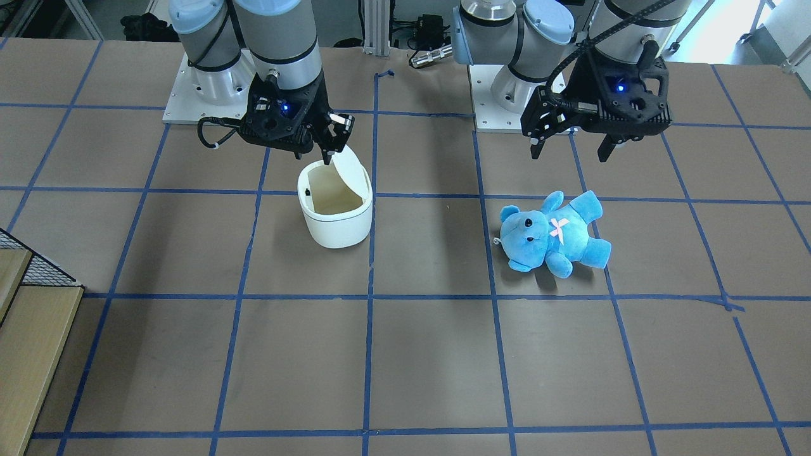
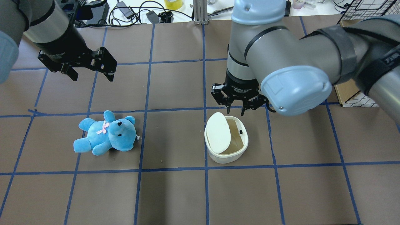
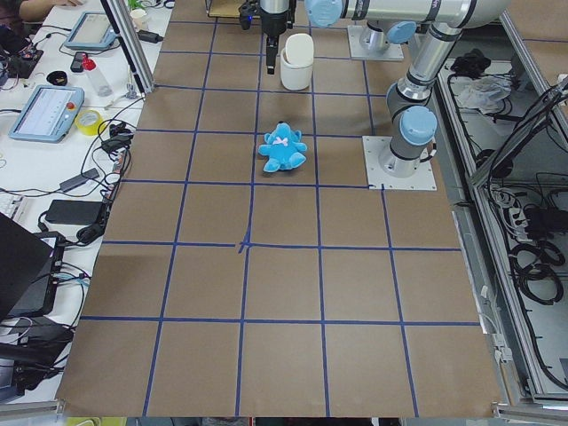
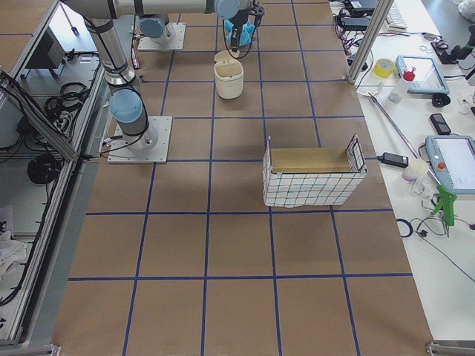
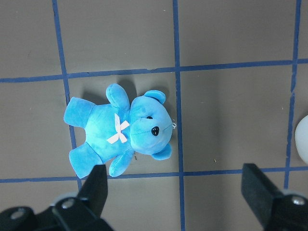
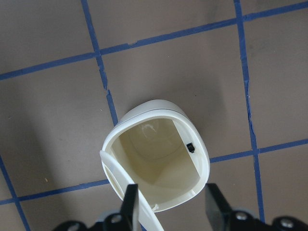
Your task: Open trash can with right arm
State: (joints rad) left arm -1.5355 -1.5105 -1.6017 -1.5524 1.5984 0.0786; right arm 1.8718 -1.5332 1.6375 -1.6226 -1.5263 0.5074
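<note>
The white trash can (image 1: 336, 225) stands on the brown table with its flat lid (image 1: 352, 170) tilted up on edge and its beige inside showing. It also shows in the overhead view (image 2: 226, 156) and in the right wrist view (image 6: 159, 108). My right gripper (image 1: 317, 152) hangs just above the can's rim, jaws open. One finger (image 6: 131, 202) is next to the raised lid (image 6: 114, 173); I cannot tell whether it touches. My left gripper (image 2: 90, 72) is open and empty, above and beyond the blue plush bear (image 2: 106, 136).
The bear (image 1: 554, 234) lies on its back about two grid squares from the can. A wire basket (image 4: 312, 178) stands on the table on the robot's right side. Cables and tools lie along the operators' edge (image 2: 140, 11).
</note>
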